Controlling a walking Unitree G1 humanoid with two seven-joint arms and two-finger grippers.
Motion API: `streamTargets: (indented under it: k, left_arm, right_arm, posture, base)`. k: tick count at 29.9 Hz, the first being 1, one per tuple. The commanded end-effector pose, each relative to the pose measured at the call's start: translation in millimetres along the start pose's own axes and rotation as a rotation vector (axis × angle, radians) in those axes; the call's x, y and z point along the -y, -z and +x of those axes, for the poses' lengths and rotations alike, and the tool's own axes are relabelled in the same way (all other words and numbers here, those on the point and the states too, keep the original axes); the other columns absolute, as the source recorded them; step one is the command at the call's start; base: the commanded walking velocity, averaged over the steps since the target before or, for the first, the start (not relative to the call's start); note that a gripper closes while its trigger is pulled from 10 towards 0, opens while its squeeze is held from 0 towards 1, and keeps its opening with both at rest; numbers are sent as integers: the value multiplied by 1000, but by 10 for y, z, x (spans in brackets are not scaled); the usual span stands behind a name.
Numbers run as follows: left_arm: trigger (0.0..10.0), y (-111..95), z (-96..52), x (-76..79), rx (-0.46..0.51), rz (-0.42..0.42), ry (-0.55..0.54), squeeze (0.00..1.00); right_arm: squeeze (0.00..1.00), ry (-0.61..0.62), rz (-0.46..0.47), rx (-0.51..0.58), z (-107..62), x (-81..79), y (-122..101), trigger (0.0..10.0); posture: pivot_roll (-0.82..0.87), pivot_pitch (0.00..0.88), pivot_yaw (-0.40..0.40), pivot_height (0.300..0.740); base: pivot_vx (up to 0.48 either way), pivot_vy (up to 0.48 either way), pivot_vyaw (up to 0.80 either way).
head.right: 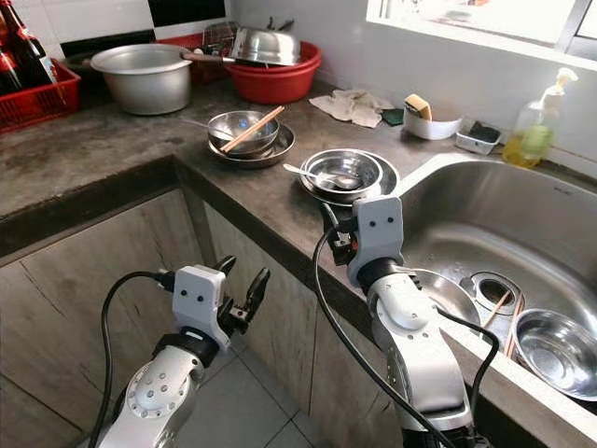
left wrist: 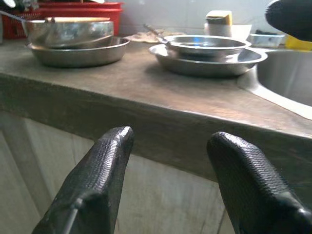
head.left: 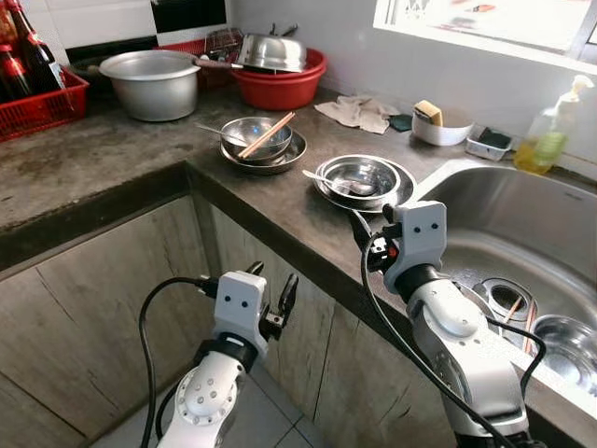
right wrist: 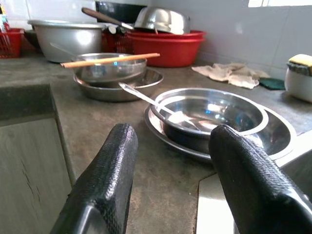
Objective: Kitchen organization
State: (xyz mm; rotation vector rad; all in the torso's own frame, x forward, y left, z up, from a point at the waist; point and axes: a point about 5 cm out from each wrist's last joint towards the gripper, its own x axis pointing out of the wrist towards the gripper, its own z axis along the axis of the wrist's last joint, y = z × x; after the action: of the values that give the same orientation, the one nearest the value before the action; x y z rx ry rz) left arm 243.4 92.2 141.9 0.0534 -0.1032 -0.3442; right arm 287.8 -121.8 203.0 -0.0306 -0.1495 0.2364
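Observation:
A steel bowl with a spoon (head.left: 357,176) sits on a steel plate by the sink's left rim. Further back, a second steel bowl (head.left: 255,136) on a plate carries wooden chopsticks (head.left: 267,134). My right gripper (right wrist: 173,134) hovers open at the counter's front edge, pointing at the bowl with the spoon (right wrist: 209,111), nothing between its fingers. My left gripper (head.left: 272,275) is open and lower, in front of the cabinet door below the counter edge (left wrist: 146,105). In the sink (head.left: 522,224) lie another steel bowl (head.left: 569,347) and chopsticks (head.left: 512,313).
At the back stand an aluminium pot (head.left: 152,82), a red basin (head.left: 280,86) holding steel cookware, and a red crate with bottles (head.left: 37,98). A cloth (head.left: 357,112), a white bowl with a sponge (head.left: 440,123) and a soap bottle (head.left: 548,135) line the wall.

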Motion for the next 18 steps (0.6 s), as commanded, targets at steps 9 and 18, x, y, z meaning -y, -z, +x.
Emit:
streamTargets:
  k: [9,18]
  left_arm:
    - [10000,7,6,-6,-13,2,5,0]
    - [10000,4,12,-8,-8,29,0,0]
  right_arm:
    - [0,47,2,14,4,48,-29,10000]
    - [0,95,5,22,-75,59,-10,10000]
  posture:
    - [88,36,-56,740]
    - [85,38,-52,740]
  base:
    - [0,480,0]
    - [0,53,0]
